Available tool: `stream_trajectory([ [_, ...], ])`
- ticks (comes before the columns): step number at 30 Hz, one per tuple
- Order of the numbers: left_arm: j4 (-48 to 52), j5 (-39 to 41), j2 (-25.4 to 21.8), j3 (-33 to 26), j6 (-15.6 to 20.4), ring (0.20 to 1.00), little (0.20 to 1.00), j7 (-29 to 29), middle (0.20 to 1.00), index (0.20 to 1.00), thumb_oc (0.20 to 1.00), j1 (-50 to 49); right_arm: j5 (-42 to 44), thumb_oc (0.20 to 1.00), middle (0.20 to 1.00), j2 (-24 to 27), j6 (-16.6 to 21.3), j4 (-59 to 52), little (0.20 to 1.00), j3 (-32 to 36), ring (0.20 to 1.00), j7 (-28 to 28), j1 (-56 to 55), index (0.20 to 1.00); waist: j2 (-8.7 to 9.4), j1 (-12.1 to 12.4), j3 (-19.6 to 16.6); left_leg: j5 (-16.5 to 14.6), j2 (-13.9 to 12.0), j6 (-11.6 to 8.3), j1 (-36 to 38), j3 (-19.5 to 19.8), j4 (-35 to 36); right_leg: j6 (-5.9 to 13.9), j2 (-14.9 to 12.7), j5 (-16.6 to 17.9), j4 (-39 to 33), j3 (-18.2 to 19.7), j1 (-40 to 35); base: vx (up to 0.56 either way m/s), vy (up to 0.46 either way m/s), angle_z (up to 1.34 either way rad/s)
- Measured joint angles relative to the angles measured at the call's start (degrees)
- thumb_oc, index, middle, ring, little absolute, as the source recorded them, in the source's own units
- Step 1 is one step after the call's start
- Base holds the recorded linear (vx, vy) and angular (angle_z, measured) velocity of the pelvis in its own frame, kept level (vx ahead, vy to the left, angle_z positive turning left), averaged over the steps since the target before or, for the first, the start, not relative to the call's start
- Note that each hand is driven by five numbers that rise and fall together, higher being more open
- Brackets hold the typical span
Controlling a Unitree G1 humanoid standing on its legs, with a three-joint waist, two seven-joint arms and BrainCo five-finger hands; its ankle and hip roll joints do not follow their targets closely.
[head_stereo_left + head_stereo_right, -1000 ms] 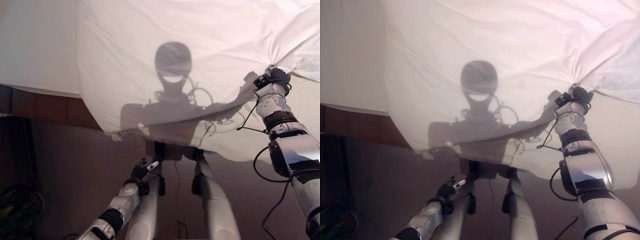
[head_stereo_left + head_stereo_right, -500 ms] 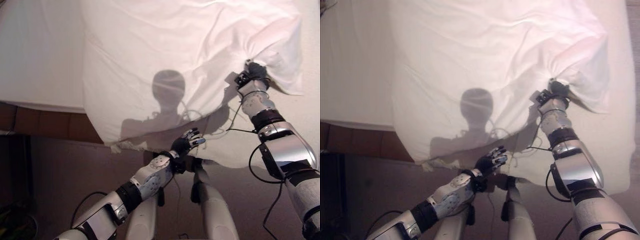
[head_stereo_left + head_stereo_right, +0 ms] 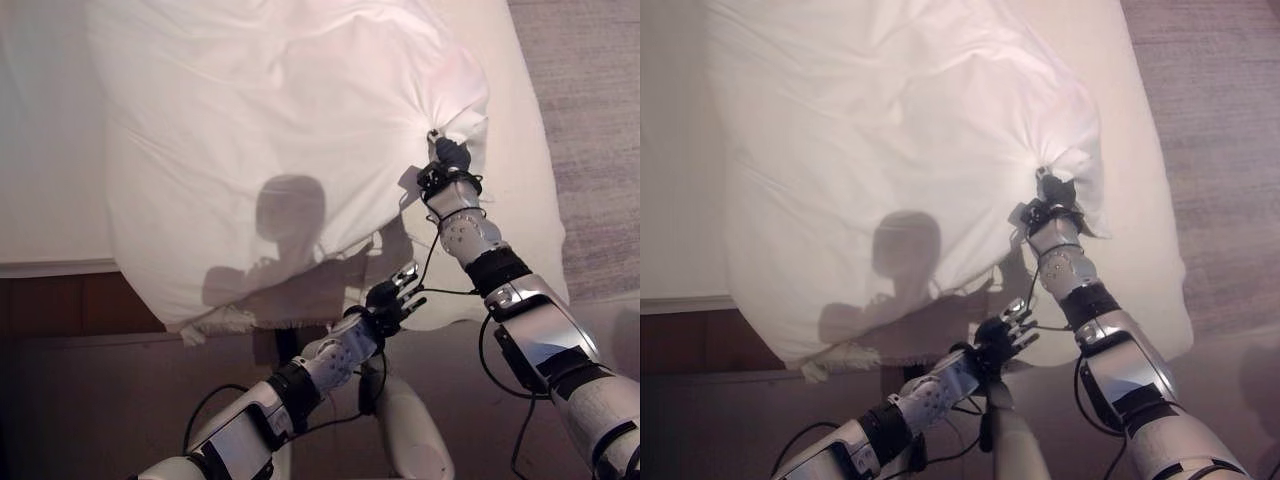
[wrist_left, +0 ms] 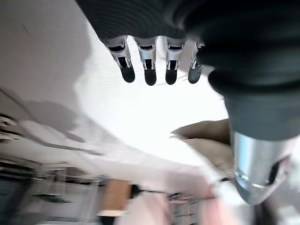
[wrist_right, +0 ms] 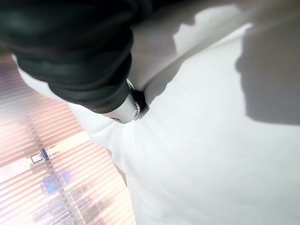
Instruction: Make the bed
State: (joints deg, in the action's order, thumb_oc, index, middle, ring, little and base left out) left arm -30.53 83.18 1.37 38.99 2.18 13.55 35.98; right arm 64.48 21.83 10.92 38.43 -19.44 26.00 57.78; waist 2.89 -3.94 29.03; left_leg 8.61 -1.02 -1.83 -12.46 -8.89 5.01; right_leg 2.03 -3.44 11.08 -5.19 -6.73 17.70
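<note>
Duvet (image 3: pixel 280 130): white, crumpled, spread over most of the bed top; near edge hangs over the bed's side toward the robot, frayed corner drooping at lower left. Far-right part is bunched into a knot of folds where it's gripped.

Mattress (image 3: pixel 520 170): pale sheet is left bare along the right side & at far left, so cover sits off-centre, not yet squared.

R hand (image 3: pixel 450 158): arm is stretched out over the bed, hand buried in the gathered cloth. Creases radiate from that spot, so fabric is judged clamped & under tension; in R wrist view only one dark tip (image 5: pixel 137 99) is seen pressed into cloth, rest hidden. Grip is prob. held there to drag that corner across toward the bare strip.

L hand (image 3: pixel 392 296): raised near the hanging edge, just beside it, nothing held. Fingers (image 4: pixel 150 70) are seen straight, slightly apart in a row, thumb off to one side – a reach posture, likely for taking the near hem.

Floor (image 3: pixel 600 120): striped carpet beyond the bed's right side.

Stage (judged): mid-spread; cover is on the bed but wrinkled & skewed.

Risk (judged): one-handed pull may just bunch cloth more; 2nd grip on the hem is needed for an even lay.
</note>
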Motion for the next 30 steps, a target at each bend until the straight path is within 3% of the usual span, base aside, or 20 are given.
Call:
stream_trajectory([
  [6,-0.3,1.4,-2.9,-11.7,4.9,1.0,1.0,3.9,1.0,1.0,1.0,8.3,-0.1,0.2,0.2,0.0,0.5,-6.9,0.2,-0.5,0.2,0.1,-5.3,0.2,0.76,0.1,-0.4,-0.1,-0.5,-0.13,1.3,0.3,0.0,0.05,0.4,-0.1,0.0,-0.3,-1.4,0.0,-0.059,0.0],
  [9,0.0,1.3,-3.5,-13.8,6.4,1.0,1.0,4.9,1.0,1.0,1.0,8.8,-0.1,0.2,0.2,-0.6,0.7,-7.2,0.2,-0.5,0.2,0.1,-6.4,0.2,1.42,0.3,-0.8,-0.2,-0.6,-0.27,1.4,0.3,0.0,0.09,0.5,-0.1,0.0,-0.3,-1.5,0.0,-0.073,0.0],
  [17,0.0,0.9,0.0,-21.6,11.5,1.0,1.0,9.9,1.0,1.0,1.0,9.6,-0.4,0.2,0.2,-5.1,1.4,-9.2,0.2,0.9,0.2,0.5,-9.4,0.2,2.0,0.3,-1.2,-0.2,-0.9,-0.39,1.7,1.3,0.0,0.18,0.5,-0.2,0.0,-1.6,-2.3,-0.01,-0.038,0.05],
  [30,-1.0,0.6,1.6,-28.1,13.6,1.0,1.0,14.4,1.0,1.0,1.0,9.9,-0.3,0.2,0.2,-10.5,3.3,-17.2,0.2,3.4,0.2,1.7,-16.8,0.2,2.02,0.7,-1.2,-0.3,-1.5,-0.9,3.2,3.5,-0.4,0.06,0.5,-1.1,0.0,-3.7,-5.2,0.0,-0.03,0.1],
])
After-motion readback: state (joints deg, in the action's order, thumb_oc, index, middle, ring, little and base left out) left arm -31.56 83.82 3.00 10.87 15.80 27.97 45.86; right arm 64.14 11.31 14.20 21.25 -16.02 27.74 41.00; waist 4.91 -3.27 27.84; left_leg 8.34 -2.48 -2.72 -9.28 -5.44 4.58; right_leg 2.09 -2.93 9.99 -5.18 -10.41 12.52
